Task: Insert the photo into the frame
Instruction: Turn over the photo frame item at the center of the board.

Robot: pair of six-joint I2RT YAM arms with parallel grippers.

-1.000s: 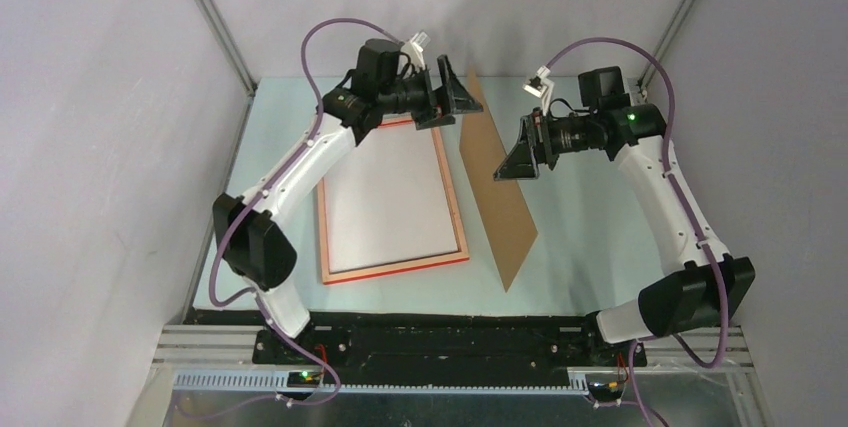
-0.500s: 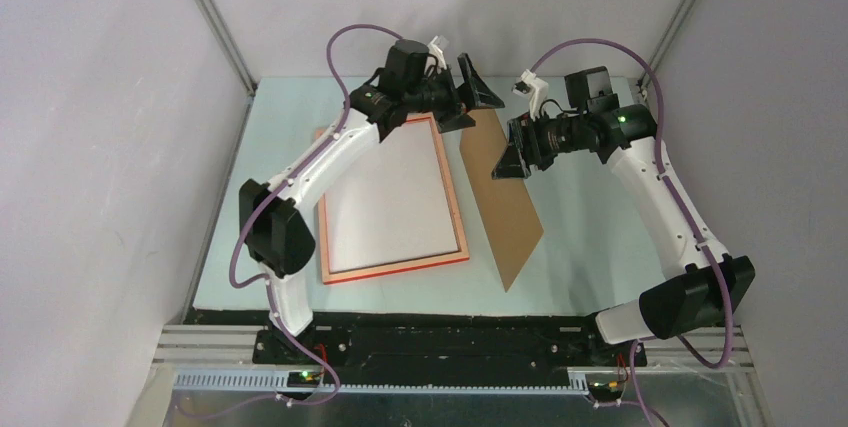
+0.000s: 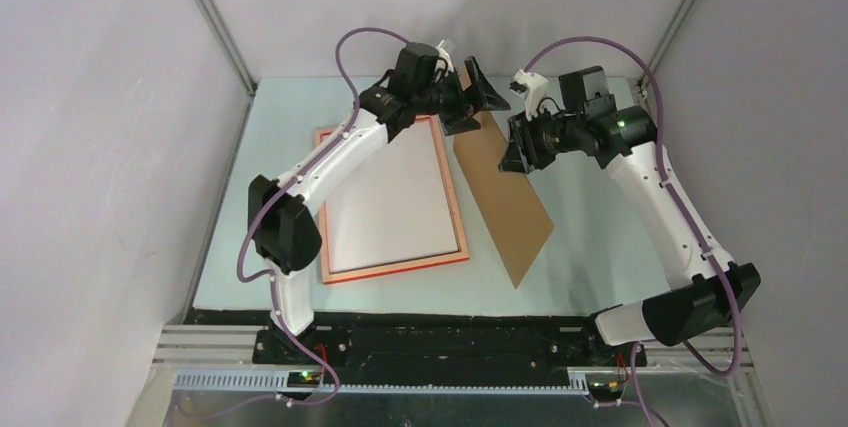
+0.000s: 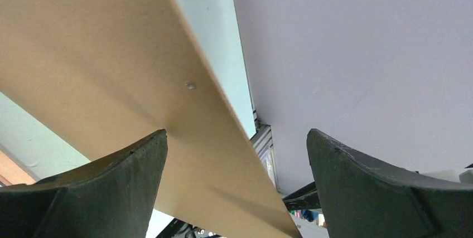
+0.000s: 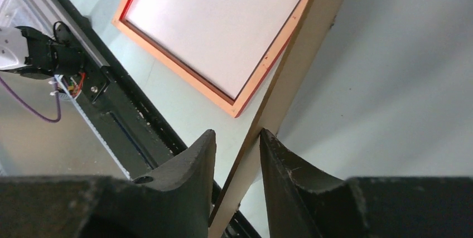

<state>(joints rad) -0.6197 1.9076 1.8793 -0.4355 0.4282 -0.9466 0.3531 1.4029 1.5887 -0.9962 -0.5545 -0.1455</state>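
Right gripper (image 5: 236,133) straddles one long edge of the brown backing board (image 3: 505,207), near the middle of the board's length. Its jaws are narrowed about halfway. One finger (image 5: 290,176) lies against the board, while a slit of table (image 3: 590,247) shows between the board and the other finger, so no firm grip is visible. In the right wrist view the board appears almost edge-on, as a thin tan strip.

Left gripper (image 3: 478,107) hangs over the board's far end with its jaws spread as wide as they go. It holds nothing, and the left wrist view shows the board's tan face passing below its two fingers.

Just left of the board, the frame (image 3: 395,267) lies flat on the table. Its long axis runs from the arm bases toward the far wall, roughly alongside the board's own length. Pale wooden rails face up, with a red line along the outer edge. A white sheet (image 3: 390,192) fills the frame's opening; whether that is the photo lying face down I cannot tell.
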